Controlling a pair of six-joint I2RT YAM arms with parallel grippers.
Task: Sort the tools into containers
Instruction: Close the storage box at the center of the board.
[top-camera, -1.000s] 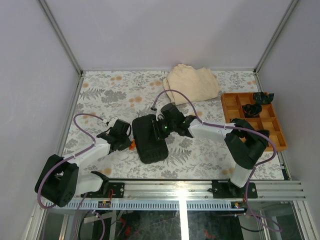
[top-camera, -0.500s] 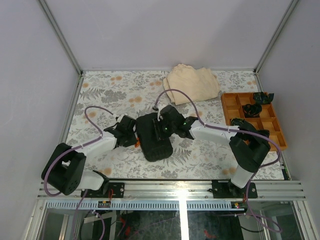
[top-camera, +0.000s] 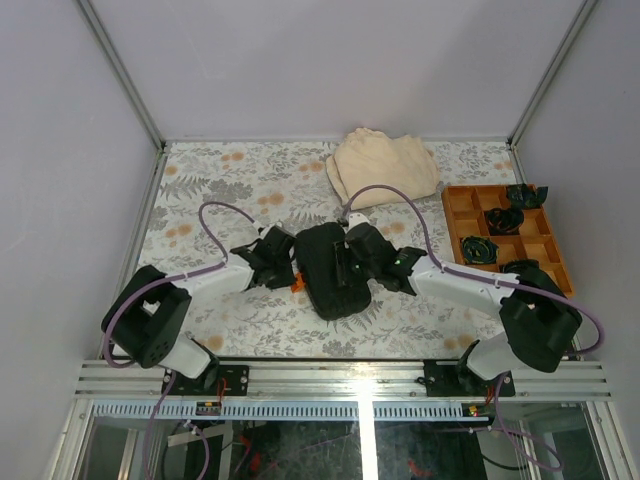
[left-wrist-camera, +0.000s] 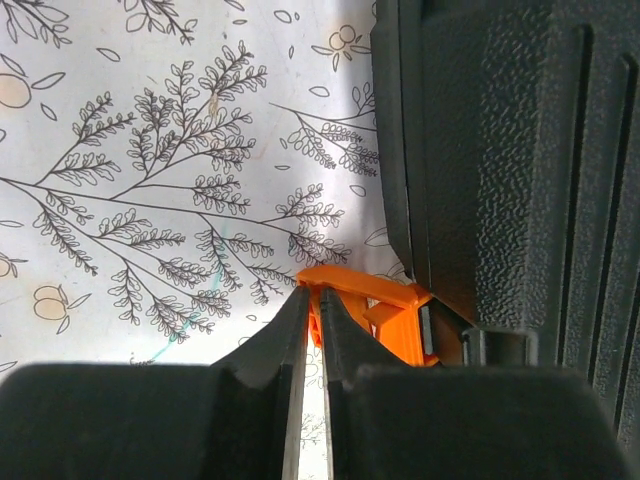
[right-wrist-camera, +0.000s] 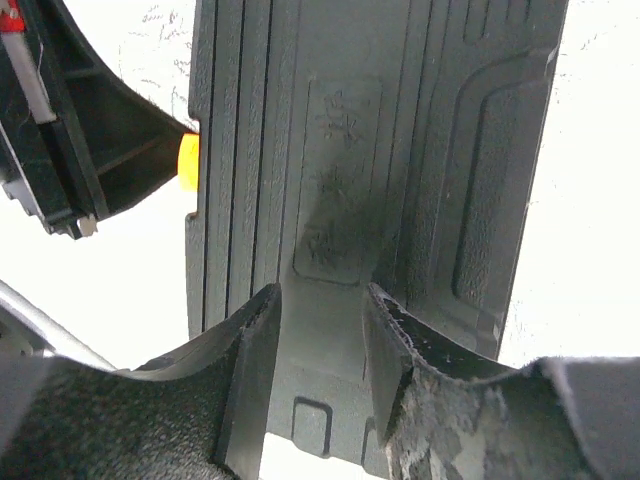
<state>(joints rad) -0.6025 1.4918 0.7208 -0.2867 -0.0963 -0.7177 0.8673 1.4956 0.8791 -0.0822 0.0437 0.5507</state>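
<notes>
The closed black tool case lies mid-table, so we should press its lid down with the right gripper, fingers apart, while the clenched left gripper, tips at the orange latch, pries it gently outward.

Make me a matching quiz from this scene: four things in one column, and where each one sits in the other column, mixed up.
Things:
1. black tool case
2. beige folded cloth
3. orange compartment tray
4. orange latch

Places:
A. by the right edge of the table
B. on the case's left side, pinched by the left end effector
C. in the middle of the table
D. at the far edge of the table

Pairs: 1-C, 2-D, 3-A, 4-B.
</notes>
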